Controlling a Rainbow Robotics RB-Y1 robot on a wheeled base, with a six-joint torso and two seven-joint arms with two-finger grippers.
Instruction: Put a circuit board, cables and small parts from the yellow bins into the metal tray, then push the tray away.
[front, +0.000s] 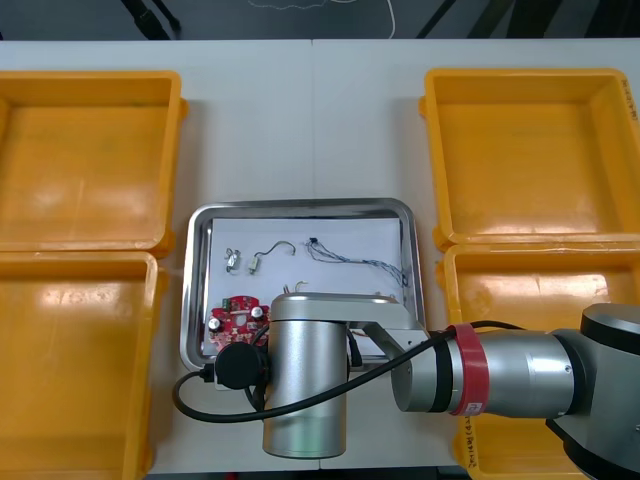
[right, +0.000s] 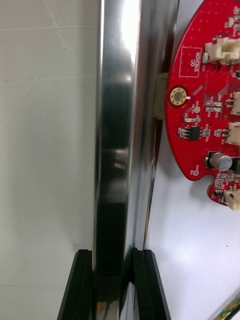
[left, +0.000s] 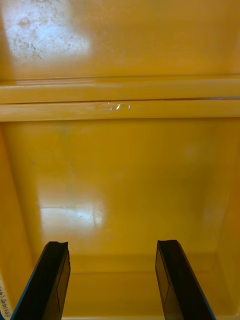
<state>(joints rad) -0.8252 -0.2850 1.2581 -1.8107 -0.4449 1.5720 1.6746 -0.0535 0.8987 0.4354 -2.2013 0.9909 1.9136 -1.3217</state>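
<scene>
The tray (front: 300, 206) sits mid-worktop (front: 300, 120), already loaded. On its white liner a red board (right: 210, 115) lies at the near left corner, a blue-and-white cable (front: 355, 260) lies toward the far right, and small parts (front: 232, 262) lie toward the far left.

The right claw (right: 114, 255) is clenched on the tray's near rim, one finger outside the wall and one inside, just beside the board. The left claw (left: 112, 244) hangs released over a bin's (left: 120, 165) bare floor, apart from the tray.

The loading looks done, so the push is probably next. The tray is stiff, thin metal, likely light and slick on the worktop, so it should slide easily. The polished rim may slip in the fingers, and the loose contents can skate on the liner. The mid near rim is the place to hold, since off-centre force would swing the tray.
</scene>
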